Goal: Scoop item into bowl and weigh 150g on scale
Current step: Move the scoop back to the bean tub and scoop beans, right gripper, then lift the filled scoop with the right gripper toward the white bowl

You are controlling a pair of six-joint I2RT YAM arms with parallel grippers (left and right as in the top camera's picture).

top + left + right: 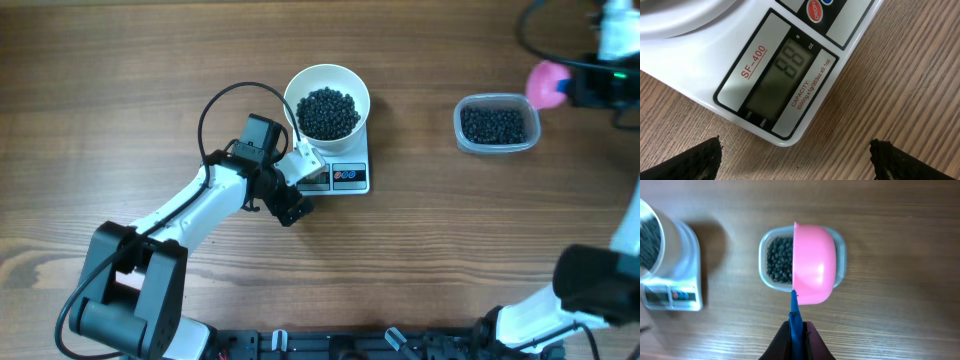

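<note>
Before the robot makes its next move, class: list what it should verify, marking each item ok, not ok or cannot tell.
1. The bowl sits squarely on the scale: ok.
2. The item is inside the bowl: ok.
3. The display can be read against the 150 g target: cannot tell; the digits are faint in the left wrist view.
4. The left gripper is open and off the scale: ok.
5. The right gripper is shut on the scoop by its blue handle: ok.
6. The tub holds more of the item: ok.
</note>
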